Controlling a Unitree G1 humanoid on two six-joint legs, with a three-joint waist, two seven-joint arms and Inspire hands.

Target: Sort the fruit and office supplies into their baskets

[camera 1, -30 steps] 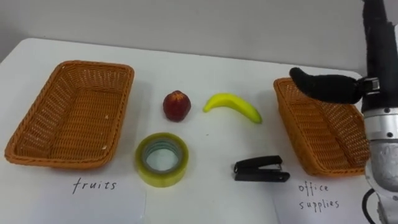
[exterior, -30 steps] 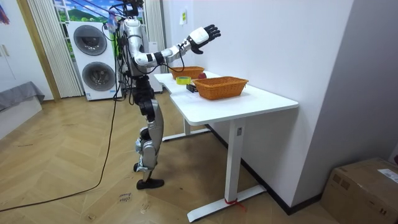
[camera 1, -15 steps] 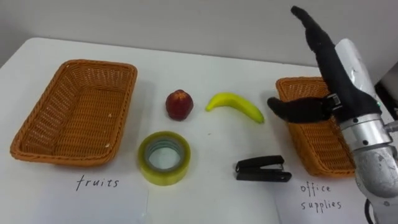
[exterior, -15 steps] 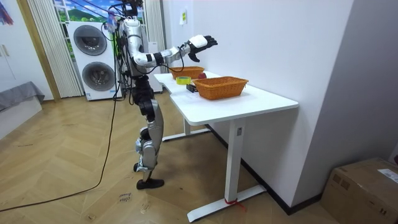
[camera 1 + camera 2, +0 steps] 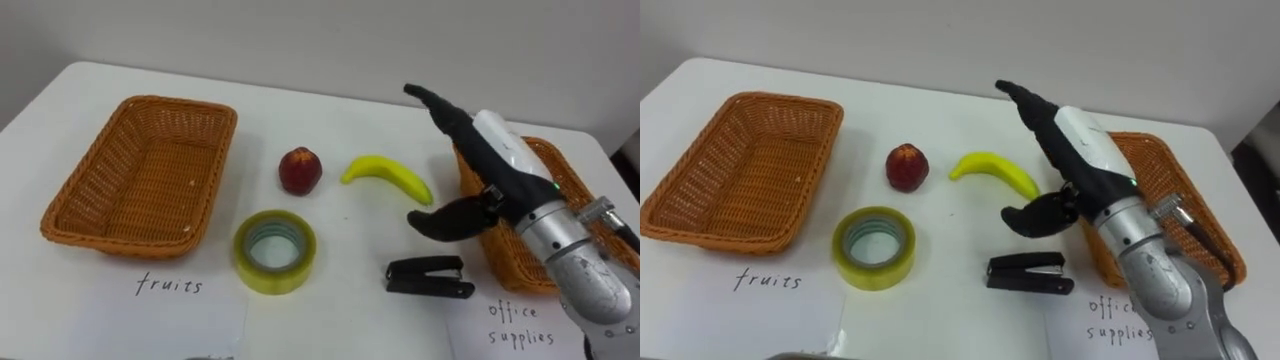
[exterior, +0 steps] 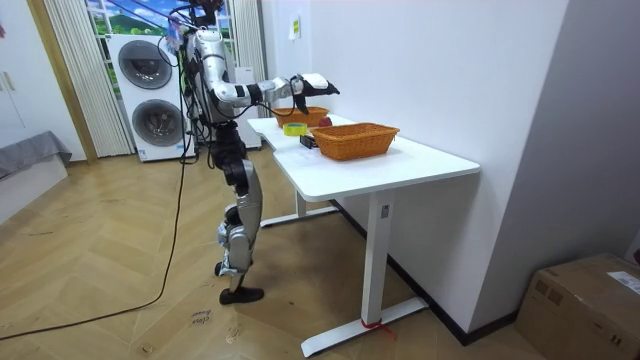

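A yellow banana (image 5: 388, 176) and a red apple (image 5: 300, 171) lie mid-table. In front of them sit a yellow tape roll (image 5: 274, 250) and a black stapler (image 5: 430, 278). The empty wicker basket (image 5: 140, 176) marked "fruits" stands at the left. The basket (image 5: 567, 195) marked "office supplies" stands at the right, partly hidden by my arm. My right hand (image 5: 482, 160) hovers open above the banana's right end and the stapler, fingers stretched toward the far edge, thumb hanging down. It holds nothing.
Paper labels lie at the table's front edge: "fruits" (image 5: 169, 286) and "office supplies" (image 5: 518, 322). A white wall (image 5: 300, 40) runs behind the table. In the room view I stand at the white desk's (image 6: 400, 165) long side, with stacked washing machines (image 6: 145, 90) behind me.
My right hand has come down from high at the right and swung left, from over the office-supplies basket to above the banana and stapler. The camera has turned a little.
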